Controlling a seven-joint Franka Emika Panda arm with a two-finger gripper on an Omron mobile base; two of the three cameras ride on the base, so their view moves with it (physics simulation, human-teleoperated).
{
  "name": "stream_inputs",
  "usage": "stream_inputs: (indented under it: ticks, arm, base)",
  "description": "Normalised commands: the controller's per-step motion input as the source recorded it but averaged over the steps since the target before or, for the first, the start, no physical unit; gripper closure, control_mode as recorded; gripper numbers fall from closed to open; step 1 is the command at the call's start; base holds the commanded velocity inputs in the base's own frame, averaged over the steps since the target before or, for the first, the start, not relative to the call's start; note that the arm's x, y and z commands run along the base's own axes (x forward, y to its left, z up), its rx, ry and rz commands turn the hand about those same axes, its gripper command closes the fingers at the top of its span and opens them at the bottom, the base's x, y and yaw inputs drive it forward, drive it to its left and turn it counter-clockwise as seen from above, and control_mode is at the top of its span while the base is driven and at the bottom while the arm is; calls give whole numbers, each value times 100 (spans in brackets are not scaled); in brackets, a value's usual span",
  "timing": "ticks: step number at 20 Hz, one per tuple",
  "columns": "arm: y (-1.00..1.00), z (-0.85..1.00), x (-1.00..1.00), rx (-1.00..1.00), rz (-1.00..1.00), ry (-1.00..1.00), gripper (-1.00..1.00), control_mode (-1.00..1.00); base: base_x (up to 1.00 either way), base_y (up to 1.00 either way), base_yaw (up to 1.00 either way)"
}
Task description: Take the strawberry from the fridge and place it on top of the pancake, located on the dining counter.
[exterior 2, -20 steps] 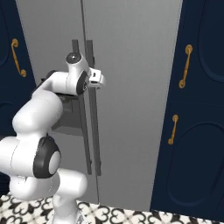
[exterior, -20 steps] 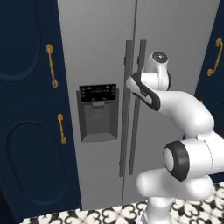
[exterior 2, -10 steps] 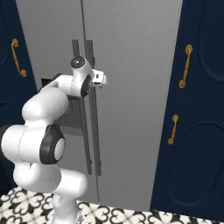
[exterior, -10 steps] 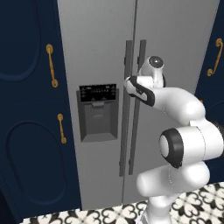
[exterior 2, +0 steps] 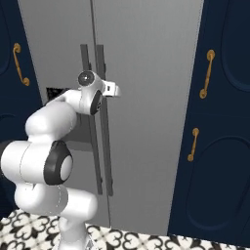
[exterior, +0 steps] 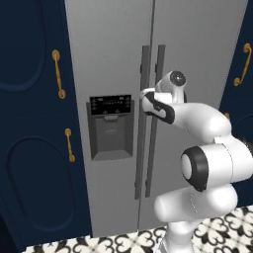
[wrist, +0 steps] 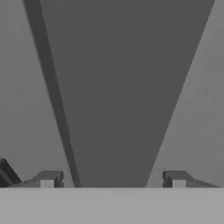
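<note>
Item: fridge (exterior: 118,59), centre of frame, both doors shut; the strawberry is presumably inside (unseen). Step in hand: gripping a door handle (wrist: 118,96). Gripper (wrist: 112,179) is up against the handle, fingers (wrist: 48,179) apart on either side of the dark bar, not clamped. Next move calls for closing fully, then pulling the door outward. Change from earlier frames: the hand has moved in toward the handles.

The floor (exterior: 123,243) is tiled in a black-and-white floral pattern. On it stand the closed grey fridge (exterior: 118,54), the navy cabinets (exterior: 29,148) flanking it on both sides, and the robot's white base (exterior: 183,232).
</note>
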Motion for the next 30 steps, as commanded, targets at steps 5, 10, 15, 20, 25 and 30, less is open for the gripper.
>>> stream_inputs:
  ticks: [5,10,15,20,25,30]
  arm:
    - [0,-24,55,0,0,1,100,-100]
    - [-20,-4,-49,1,0,-2,100,-100]
    - [-49,0,-100,3,2,-8,100,-100]
    - [-56,3,-100,4,2,0,100,-100]
    - [-35,-6,-93,1,0,0,-100,-100]
    - [5,-11,-46,-7,1,1,-100,-100]
  base:
    - [0,0,0]
    - [0,0,0]
    - [0,0,0]
    - [0,0,0]
    - [0,0,0]
    - [0,0,0]
